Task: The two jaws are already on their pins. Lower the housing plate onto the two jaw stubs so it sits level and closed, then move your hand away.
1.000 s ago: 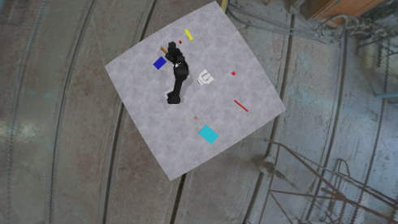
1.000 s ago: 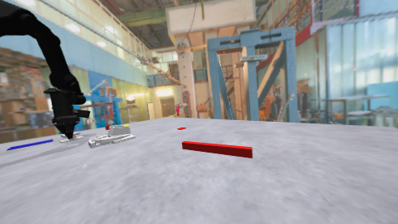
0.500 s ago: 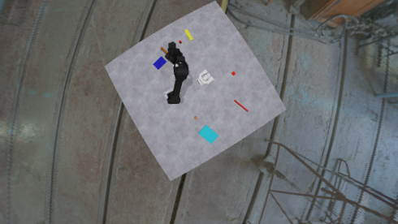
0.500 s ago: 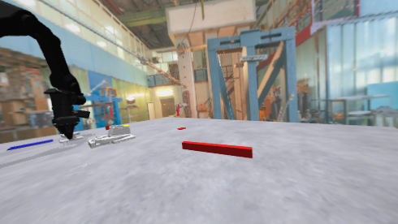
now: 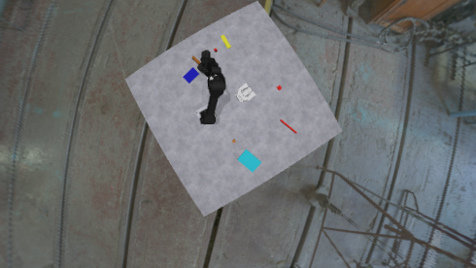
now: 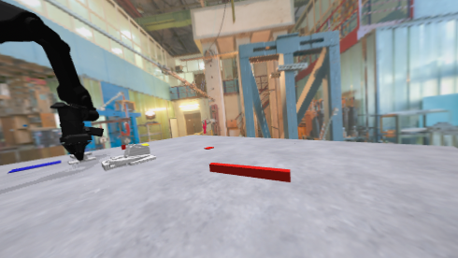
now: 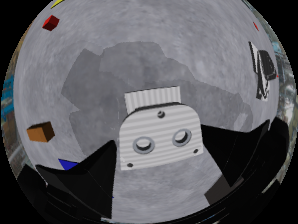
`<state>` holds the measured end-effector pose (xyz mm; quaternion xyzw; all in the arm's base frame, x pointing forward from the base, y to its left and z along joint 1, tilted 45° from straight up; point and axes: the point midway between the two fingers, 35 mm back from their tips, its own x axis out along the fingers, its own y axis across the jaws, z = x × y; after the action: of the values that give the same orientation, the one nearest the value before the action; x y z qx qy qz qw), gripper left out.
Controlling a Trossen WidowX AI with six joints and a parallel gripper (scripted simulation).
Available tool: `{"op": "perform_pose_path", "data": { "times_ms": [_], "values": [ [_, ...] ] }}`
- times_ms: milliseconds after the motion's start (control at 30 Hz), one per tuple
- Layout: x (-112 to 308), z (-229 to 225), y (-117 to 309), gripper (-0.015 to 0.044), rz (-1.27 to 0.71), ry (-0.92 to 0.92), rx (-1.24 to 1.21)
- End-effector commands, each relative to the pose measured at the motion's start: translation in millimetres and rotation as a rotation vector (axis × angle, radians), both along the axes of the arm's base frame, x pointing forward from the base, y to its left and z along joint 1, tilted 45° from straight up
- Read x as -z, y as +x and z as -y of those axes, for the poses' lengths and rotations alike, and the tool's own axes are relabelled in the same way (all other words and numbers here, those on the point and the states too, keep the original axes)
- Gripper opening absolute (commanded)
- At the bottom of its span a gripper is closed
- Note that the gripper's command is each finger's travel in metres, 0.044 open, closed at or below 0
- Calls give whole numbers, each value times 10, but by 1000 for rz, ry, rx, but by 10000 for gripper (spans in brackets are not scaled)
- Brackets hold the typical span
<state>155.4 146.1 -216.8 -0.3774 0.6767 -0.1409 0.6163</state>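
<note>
The housing plate (image 7: pixel 161 126) (image 6: pixel 90 157) is white and ribbed, with two grey-rimmed round holes and three small holes, and a ribbed tab at its far edge. It appears to lie flat on the table. My gripper (image 7: pixel 158 137) (image 6: pixel 80 159) is open and low over it, one black finger on each side of the plate in the wrist view; contact is not clear. In the top view my arm hides the plate. The white gripper assembly with the jaws (image 5: pixel 245 92) (image 6: pixel 128 160) stands apart, to the right; its small parts are too blurred to tell apart.
A blue block (image 5: pixel 190 75) (image 6: pixel 35 166) and a brown block (image 5: pixel 196 60) (image 7: pixel 41 132) lie close to my gripper. A red cube (image 7: pixel 50 23) and a yellow bar (image 5: pixel 225 42) lie beyond. Farther off are a red bar (image 5: pixel 288 126) (image 6: pixel 250 171) and a cyan block (image 5: pixel 249 160).
</note>
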Motion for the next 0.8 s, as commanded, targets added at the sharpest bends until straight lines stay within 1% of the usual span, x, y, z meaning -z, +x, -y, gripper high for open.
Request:
{"op": "perform_pose_path", "data": {
  "times_ms": [0, 267, 600, 767],
  "values": [
    [0, 0, 0, 400, 0, 0, 0],
    [0, 0, 0, 351, 0, 0, 0],
    [-3, -4, 0, 351, 0, 0, 0],
    [-93, -103, 3, 351, -1, 0, -1]
  ]
}}
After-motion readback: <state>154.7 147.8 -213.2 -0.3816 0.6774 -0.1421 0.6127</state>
